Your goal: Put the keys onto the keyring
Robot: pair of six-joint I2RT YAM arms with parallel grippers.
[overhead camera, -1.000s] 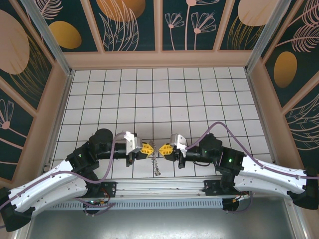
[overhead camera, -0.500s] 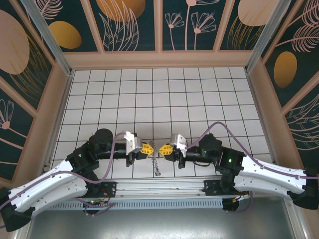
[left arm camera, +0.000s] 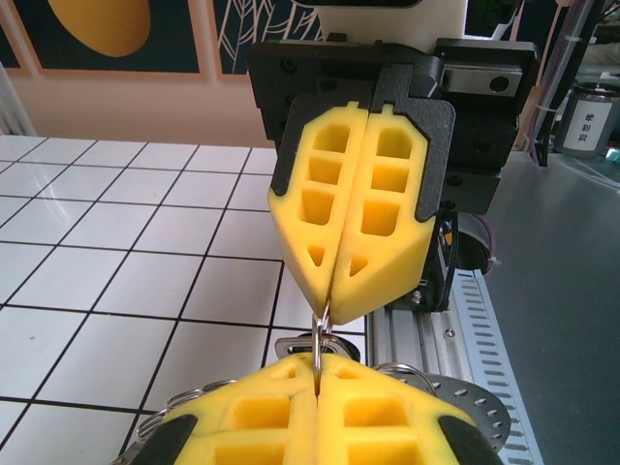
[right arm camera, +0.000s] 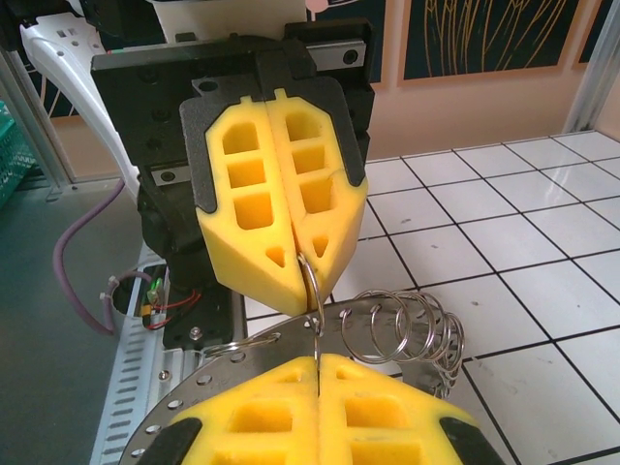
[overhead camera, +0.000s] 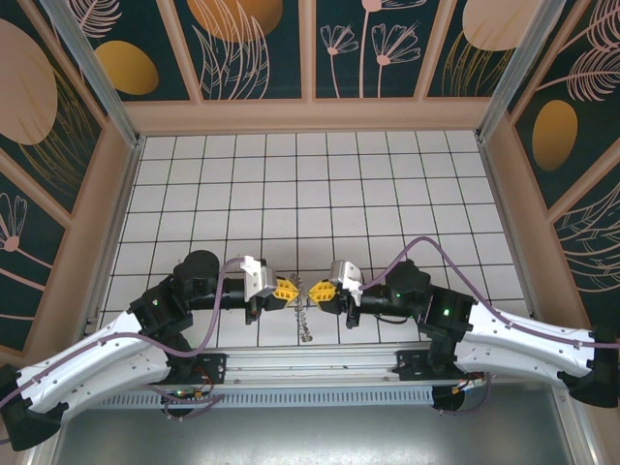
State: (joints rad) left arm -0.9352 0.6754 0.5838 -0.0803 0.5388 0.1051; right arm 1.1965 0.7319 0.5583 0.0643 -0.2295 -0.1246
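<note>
From above, the yellow-fingered left gripper point(overhead camera: 289, 289) and right gripper point(overhead camera: 316, 291) meet tip to tip over a white tiled table point(overhead camera: 291, 184), with a flat grey metal keyring point(overhead camera: 305, 323) hanging between them. Left wrist: both finger pairs clamp its thin wire point(left arm camera: 323, 329). Right wrist: same clamp, small loops point(right arm camera: 407, 327) hanging beside.

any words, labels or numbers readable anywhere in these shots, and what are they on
Nothing can be read clearly.
White label on the grey canister at the right edge of the left wrist view: two short lines of dark characters, too small and blurred to read.
Wall panels: painted plants and ovals, no words.
</note>
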